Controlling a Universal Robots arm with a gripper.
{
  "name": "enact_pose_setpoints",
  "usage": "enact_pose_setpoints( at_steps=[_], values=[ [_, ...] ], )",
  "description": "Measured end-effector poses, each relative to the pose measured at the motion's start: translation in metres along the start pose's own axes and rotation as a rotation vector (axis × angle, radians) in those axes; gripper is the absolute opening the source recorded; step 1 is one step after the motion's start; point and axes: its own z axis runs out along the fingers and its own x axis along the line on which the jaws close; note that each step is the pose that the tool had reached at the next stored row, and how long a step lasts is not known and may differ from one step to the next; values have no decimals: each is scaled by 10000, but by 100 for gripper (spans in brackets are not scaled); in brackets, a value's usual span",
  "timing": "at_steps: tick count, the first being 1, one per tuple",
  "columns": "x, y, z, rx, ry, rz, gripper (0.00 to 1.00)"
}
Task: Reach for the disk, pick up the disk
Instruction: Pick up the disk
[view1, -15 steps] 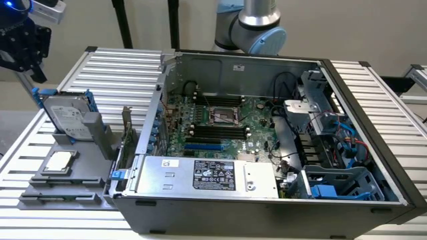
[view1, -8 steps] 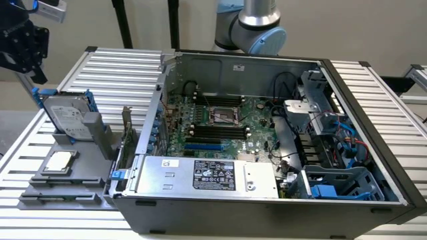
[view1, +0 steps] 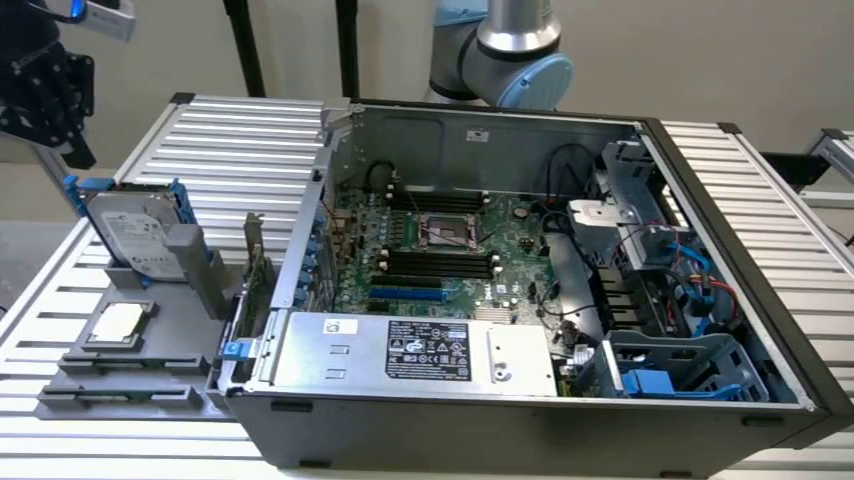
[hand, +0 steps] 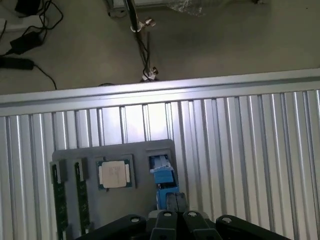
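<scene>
On the exterior view's left, the disk (view1: 134, 235) stands on edge in a grey holder (view1: 200, 272) beside the open computer case (view1: 534, 425). My gripper (view1: 51, 105) hangs above it, apart; its jaws are shut on nothing. The reach is unfinished, the pickup not yet done.

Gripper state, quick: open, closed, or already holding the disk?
Gripper: closed on nothing, fingertips together; it hangs above the disk, which stands in its holder, not touching it.
</scene>
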Motion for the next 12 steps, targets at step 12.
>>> enact_pose_setpoints(
  at_steps=[12],
  values=[
    [87, -124, -2, -5, -2, -400, 11]
  ],
)
